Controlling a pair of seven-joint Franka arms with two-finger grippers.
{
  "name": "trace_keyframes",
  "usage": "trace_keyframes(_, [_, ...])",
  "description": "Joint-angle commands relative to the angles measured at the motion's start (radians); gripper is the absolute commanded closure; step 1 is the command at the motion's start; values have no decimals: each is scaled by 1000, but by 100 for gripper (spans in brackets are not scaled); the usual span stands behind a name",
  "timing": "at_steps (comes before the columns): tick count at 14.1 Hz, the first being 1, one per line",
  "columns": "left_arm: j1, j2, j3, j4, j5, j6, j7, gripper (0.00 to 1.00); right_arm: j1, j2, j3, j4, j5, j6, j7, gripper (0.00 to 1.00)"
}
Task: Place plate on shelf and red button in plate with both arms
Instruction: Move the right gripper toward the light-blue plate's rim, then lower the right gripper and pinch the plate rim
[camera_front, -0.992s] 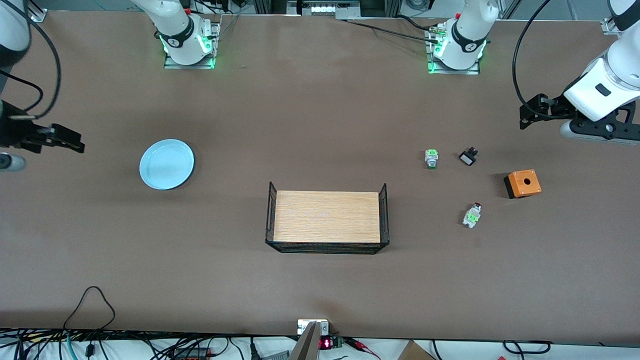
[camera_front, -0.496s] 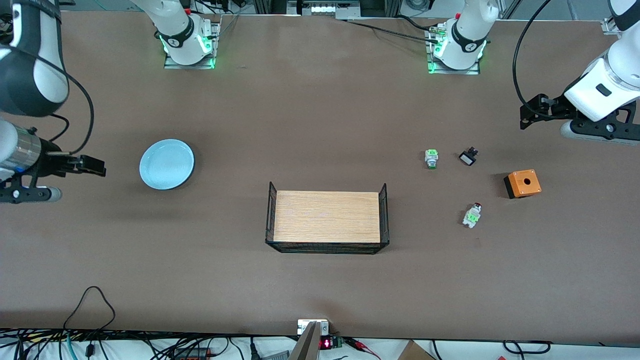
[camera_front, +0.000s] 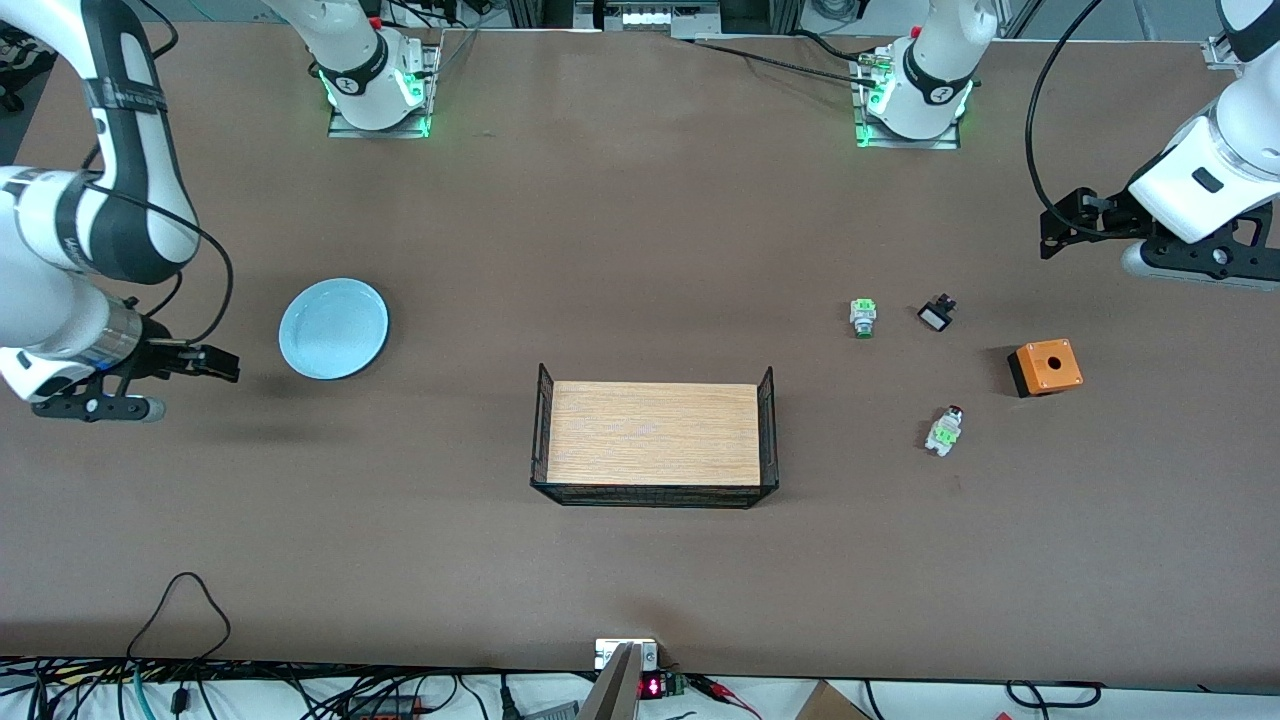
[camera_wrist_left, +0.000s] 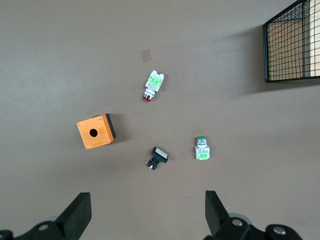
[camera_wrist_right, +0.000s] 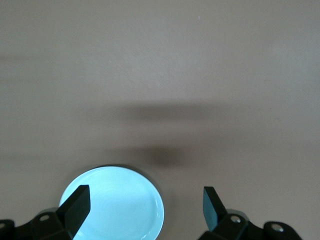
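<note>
Right gripper (camera_front: 232, 365), fingers spread, empty, hovers just beside plate (camera_front: 333, 328) at right arm's end of counter (camera_front: 640, 220). Left gripper (camera_front: 1045, 235), fingers spread, waits above red button (camera_front: 944, 430) near orange box (camera_front: 1045, 367). Best: straddle plate rim squarely.

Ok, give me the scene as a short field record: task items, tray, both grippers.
plate: on table, toward the right arm's end
red button: on table, nearer the front camera than the orange box
tray: mid-table, nothing in it
right gripper: open, beside the plate, holding nothing
left gripper: open, waiting above the table, holding nothing
</note>
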Motion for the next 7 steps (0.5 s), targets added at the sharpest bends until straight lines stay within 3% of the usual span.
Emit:
trace_keyframes(1, [0,14,3,31,-7,-39,5,0,-17,-54,9,-178,-15,157,11,0])
trace_keyframes(4, [0,14,3,31,-7,-41,5,0,-18,-46,10,-304,-7,304,15,0])
trace_keyframes(7, [0,14,3,31,-7,-41,5,0,-17,-44,10,-372,-15,325,-15,0])
